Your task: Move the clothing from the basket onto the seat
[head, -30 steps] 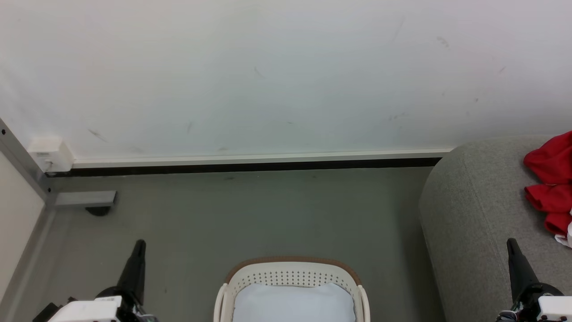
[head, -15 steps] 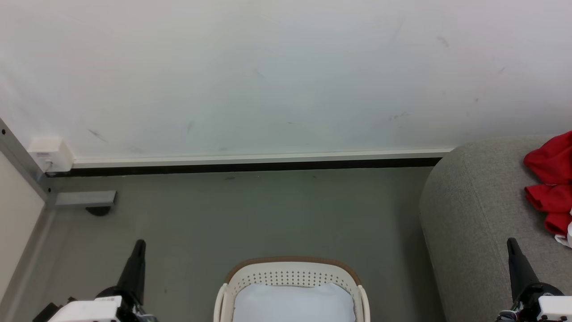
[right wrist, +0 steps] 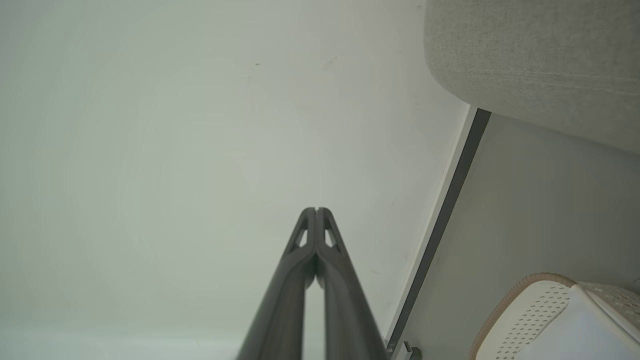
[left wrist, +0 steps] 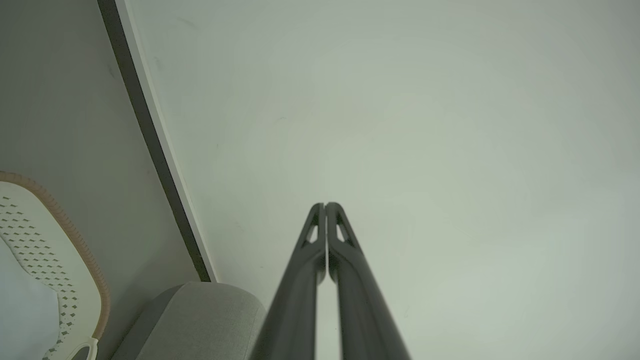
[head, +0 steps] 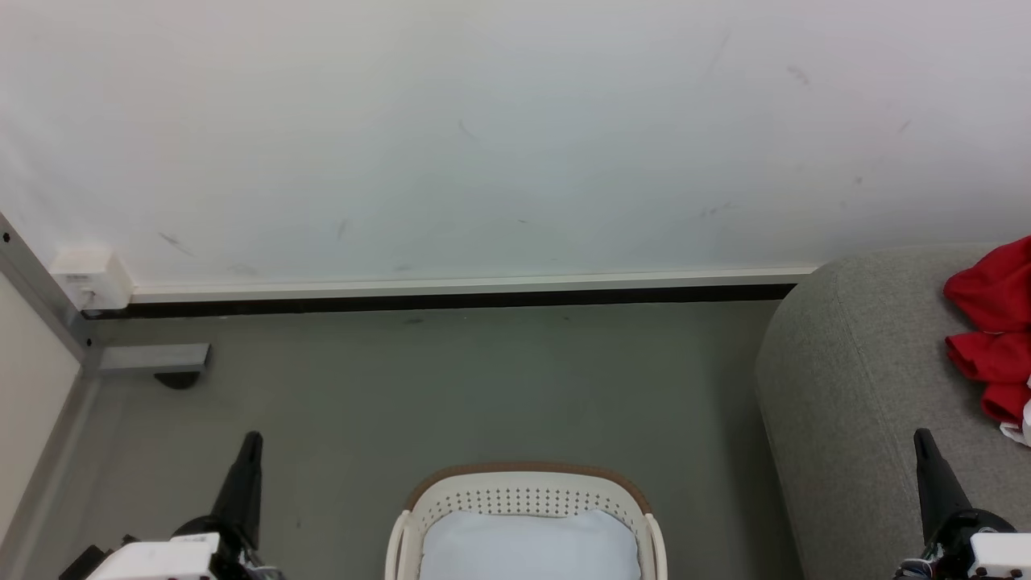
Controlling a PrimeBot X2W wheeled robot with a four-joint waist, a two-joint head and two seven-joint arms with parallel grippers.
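The cream basket [head: 523,499] with a brown rim stands on the floor at the bottom centre, holding a pale bluish-white pad [head: 527,548]. Red clothing [head: 995,330] with a bit of white lies on the grey seat [head: 854,387] at the right edge. My left gripper [head: 252,439] is shut at the lower left, left of the basket, holding nothing. My right gripper [head: 921,435] is shut at the lower right, over the seat's front. Both wrist views show the fingers pressed together: left gripper [left wrist: 325,205], right gripper [right wrist: 316,210]. The basket [left wrist: 60,240] [right wrist: 540,310] and seat [left wrist: 200,320] [right wrist: 540,65] appear there too.
A white wall [head: 483,137] with a dark baseboard [head: 451,301] runs across the back. A metal frame leg [head: 48,306] with a foot plate [head: 153,358] and a small white box [head: 90,278] stands at the left. Grey floor [head: 483,387] lies between wall and basket.
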